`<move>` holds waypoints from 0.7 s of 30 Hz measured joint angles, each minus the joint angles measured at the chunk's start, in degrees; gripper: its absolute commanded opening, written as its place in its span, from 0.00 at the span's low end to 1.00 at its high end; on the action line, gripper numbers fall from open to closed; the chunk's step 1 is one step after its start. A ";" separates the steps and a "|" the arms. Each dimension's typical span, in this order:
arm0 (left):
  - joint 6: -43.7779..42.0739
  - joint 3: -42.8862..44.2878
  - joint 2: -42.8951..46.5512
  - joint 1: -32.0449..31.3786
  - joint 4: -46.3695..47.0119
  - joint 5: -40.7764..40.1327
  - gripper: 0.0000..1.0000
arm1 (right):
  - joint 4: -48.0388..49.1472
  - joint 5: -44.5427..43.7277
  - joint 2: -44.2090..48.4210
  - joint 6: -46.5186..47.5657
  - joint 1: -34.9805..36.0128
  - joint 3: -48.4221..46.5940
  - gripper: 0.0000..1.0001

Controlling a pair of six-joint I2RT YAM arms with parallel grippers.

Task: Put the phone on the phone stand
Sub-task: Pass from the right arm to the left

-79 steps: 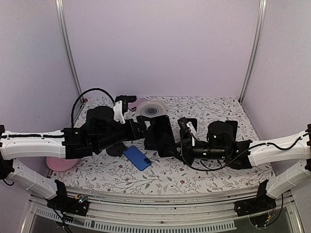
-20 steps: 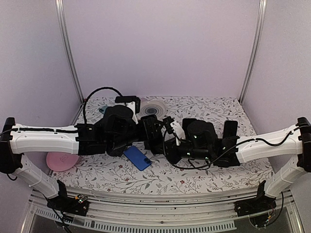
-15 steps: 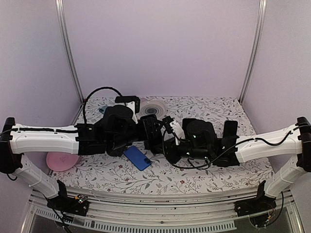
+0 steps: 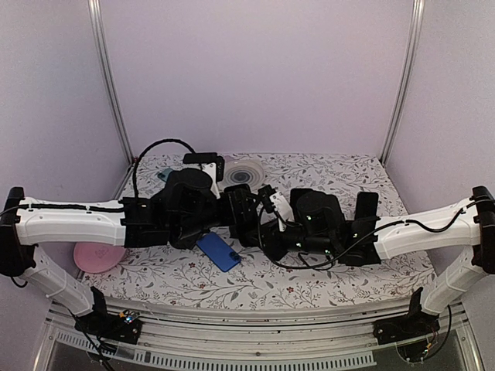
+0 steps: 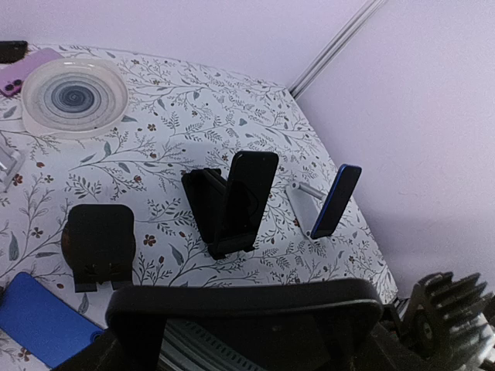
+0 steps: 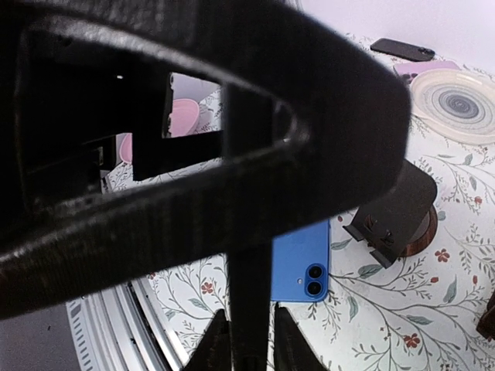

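Note:
A black phone [image 4: 255, 219] hangs above the middle of the table between both arms. My left gripper [image 4: 241, 210] is shut across its width; in the left wrist view the phone [image 5: 247, 297] fills the bottom as a dark slab. My right gripper [image 6: 249, 344] has its fingertips [image 6: 216, 340] close against both faces of the phone's thin edge [image 6: 249, 294]. An empty black phone stand [image 5: 99, 247] sits on the flowered cloth, also in the right wrist view as the stand [image 6: 394, 212]. In the top view the left arm hides it.
A blue phone [image 4: 219, 251] lies flat near the stand. Another black stand holding a dark phone [image 5: 236, 205] and a white stand with a blue-edged phone [image 5: 332, 201] are to the right. A white plate [image 4: 244, 171] sits at the back, a pink plate [image 4: 99, 255] at the left.
Since the earliest frame both arms have swung toward the middle and my left gripper has reached the phone. Over the last half second nothing visibly moves.

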State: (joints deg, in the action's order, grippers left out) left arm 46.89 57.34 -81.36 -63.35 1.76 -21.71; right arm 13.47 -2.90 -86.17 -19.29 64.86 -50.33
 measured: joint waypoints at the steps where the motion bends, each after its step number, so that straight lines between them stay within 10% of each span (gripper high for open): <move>1: -0.11 -0.13 0.00 -0.02 -0.04 0.17 0.03 | -0.02 -0.07 -0.04 -0.35 0.02 -0.02 0.35; 12: -0.63 -0.37 0.02 0.00 -0.50 0.26 0.02 | -0.28 -0.98 -0.11 -0.44 0.00 -0.11 0.97; 21: -2.21 -0.83 0.09 2.10 -0.90 0.28 0.02 | -0.35 -1.60 3.04 -1.68 -0.61 2.62 0.99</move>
State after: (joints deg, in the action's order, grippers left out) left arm 44.69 56.51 -81.28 -61.25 0.86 -21.43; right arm 13.13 -4.49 -83.13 -20.97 64.25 -47.70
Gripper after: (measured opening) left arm 0.738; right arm 0.989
